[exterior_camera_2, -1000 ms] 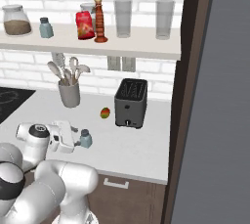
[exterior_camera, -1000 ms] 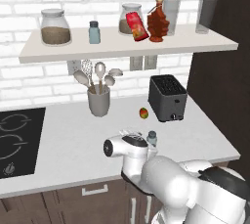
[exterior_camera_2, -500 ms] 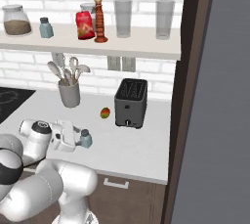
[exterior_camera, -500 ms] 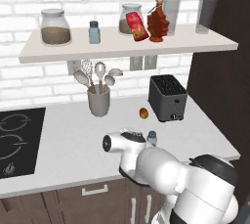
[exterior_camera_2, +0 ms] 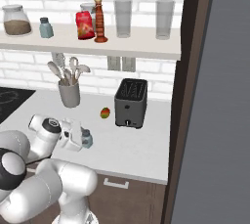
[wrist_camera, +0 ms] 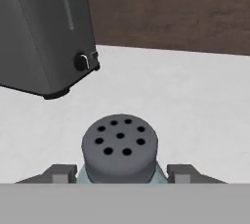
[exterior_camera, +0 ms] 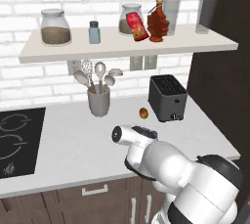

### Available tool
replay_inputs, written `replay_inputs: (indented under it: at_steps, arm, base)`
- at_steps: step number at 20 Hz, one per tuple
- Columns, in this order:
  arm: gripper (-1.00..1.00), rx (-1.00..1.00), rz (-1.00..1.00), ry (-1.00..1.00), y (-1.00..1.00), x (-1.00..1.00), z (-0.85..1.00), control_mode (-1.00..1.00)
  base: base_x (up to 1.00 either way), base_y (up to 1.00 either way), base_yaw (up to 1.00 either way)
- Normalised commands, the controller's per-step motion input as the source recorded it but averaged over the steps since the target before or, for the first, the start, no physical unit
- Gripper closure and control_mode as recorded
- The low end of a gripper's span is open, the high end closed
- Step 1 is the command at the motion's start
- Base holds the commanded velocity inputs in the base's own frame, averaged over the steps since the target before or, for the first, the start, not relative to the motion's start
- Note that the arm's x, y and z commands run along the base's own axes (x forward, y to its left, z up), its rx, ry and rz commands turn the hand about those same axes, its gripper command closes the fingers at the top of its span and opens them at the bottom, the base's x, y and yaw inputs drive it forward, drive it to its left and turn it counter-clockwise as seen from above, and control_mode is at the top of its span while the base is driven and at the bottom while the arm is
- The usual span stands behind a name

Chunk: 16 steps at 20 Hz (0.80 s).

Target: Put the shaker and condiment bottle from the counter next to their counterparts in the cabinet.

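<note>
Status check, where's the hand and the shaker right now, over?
Hand low on counter, fingers astride shaker, grip unconfirmed. Toaster ahead, apart.

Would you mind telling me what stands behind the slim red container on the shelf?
Directly behind the red container stands a glass jar with brown contents; the container covers its lower right part. The condiment bottle stands beside it on the shelf, not behind.

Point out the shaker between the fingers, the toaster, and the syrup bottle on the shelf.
shaker [wrist_camera: 120,147]: hand view, on its dark perforated cap.
toaster [exterior_camera: 167,98]: left base view, on its dark side wall.
syrup bottle [exterior_camera: 157,22]: left base view, on its lobed brown-red body.
</note>
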Motion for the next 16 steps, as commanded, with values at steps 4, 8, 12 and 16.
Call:
replay_inputs:
  at_steps: [4,8,12,16]
  arm:
    - [1.00,0.11,-0.01,0.02,-0.38,0.05,0.00,-1.00]
    - [1.00,0.11,-0.01,0.01,-0.27,0.08,0.09,-1.00]
    - [1.00,0.06,0.00,0.00,-0.02,-0.03,0.50,-1.00]
    - [1.00,0.00,0.07,-0.06,0.19,-0.58,0.46,-1.00]
  base:
    - [0.00,0.00,0.00]
    - [0.00,0.00,0.00]
    - [0.00,0.00,0.00]
    - [0.00,0.00,0.00]
